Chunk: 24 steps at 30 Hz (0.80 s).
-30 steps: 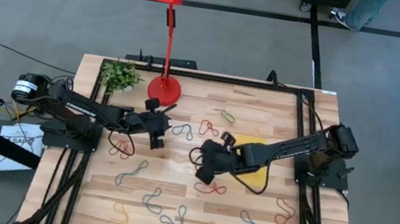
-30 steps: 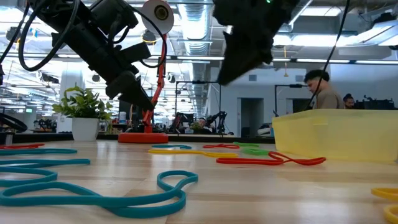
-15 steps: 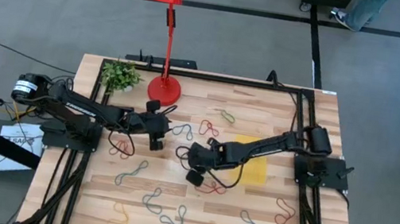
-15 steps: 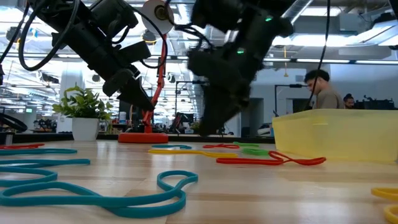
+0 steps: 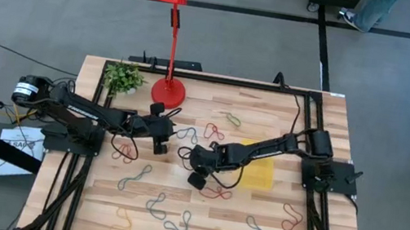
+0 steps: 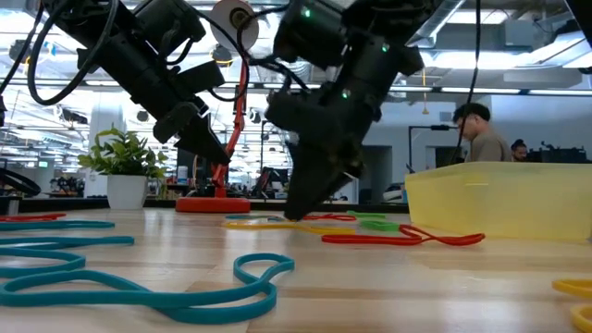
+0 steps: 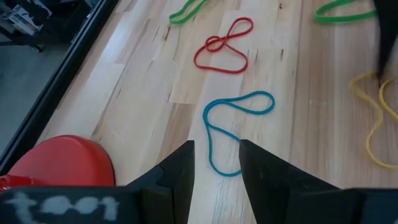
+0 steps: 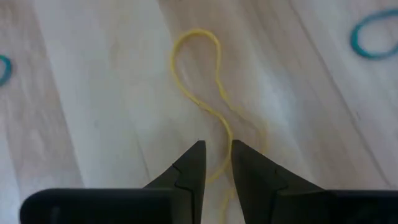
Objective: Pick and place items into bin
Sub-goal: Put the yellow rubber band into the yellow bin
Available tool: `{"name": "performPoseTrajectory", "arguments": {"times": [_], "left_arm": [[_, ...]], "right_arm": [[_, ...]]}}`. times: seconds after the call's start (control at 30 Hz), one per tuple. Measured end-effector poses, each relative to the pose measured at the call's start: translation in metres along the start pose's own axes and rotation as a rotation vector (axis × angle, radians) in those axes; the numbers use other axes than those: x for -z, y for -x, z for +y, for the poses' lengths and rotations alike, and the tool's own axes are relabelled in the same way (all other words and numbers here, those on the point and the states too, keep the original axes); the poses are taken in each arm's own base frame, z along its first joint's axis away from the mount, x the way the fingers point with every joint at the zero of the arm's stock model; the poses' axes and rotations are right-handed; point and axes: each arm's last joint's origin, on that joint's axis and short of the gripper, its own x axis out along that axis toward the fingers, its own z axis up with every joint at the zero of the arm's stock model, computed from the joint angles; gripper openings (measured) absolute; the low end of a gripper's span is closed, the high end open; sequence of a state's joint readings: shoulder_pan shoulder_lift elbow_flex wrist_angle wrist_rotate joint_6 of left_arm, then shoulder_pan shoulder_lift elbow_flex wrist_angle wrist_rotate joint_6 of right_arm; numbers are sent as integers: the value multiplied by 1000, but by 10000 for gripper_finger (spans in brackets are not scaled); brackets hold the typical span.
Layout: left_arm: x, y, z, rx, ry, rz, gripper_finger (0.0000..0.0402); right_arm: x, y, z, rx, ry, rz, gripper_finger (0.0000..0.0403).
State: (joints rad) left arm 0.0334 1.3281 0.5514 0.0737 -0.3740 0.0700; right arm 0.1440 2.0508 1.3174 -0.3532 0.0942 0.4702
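Note:
Thin coloured band loops lie scattered flat on the wooden table. The yellow bin (image 5: 261, 167) sits right of centre and shows as a translucent wall in the low view (image 6: 499, 199). My right gripper (image 8: 216, 163) is down at the table, left of the bin (image 5: 185, 155). It is open by a narrow gap, with one finger on each side of a yellow band (image 8: 205, 93). My left gripper (image 7: 214, 165) hangs open above the table (image 5: 159, 145), with a blue band (image 7: 233, 124) lying ahead between its fingers. My right gripper comes at the yellow band from above, slanting toward the table's left. Its fingertips (image 8: 194, 155) stand astride the band's middle strand (image 8: 225, 140). The band lies flat on the wood, and I cannot tell whether the fingers touch it.
A red lamp base (image 5: 167, 91) and a small potted plant (image 5: 123, 77) stand at the far left. Red (image 7: 221, 50) and green bands lie beyond the blue one, and more bands (image 5: 165, 212) cover the near half. A person (image 6: 476, 129) is in the room behind the table.
My right gripper has swung from above the bin's near-left side toward the table's left and come down to the tabletop over the yellow band. My left arm has kept still.

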Motion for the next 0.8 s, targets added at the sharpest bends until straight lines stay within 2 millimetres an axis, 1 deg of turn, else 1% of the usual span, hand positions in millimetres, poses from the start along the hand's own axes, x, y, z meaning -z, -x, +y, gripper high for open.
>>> {"name": "performPoseTrajectory", "arguments": {"times": [0.27, 0.33, 0.43, 0.47, 0.5, 0.57, 0.7, 0.8], "left_arm": [[0, 0, 0, 1, -1, 0, 119], [0, 0, 0, 1, 0, 0, 119], [0, 0, 0, 1, 0, 0, 119], [0, 0, 0, 1, 0, 0, 119], [0, 0, 0, 1, 0, 0, 119], [0, 0, 0, 1, 0, 1, 119], [0, 0, 0, 1, -1, 0, 119], [0, 0, 0, 1, -8, -3, 119]], "right_arm": [[4, -1, -4, 55, 3, 24, 69], [6, -8, -5, 69, 5, 32, 66], [7, -9, -5, 74, 6, 35, 60], [9, -13, -6, 78, 10, 46, 57], [10, -17, -6, 82, 14, 53, 54], [9, -16, -5, 81, 17, 46, 45], [8, -17, -5, 70, 34, 37, 10], [3, -12, -3, 61, 41, 31, 7]]}}
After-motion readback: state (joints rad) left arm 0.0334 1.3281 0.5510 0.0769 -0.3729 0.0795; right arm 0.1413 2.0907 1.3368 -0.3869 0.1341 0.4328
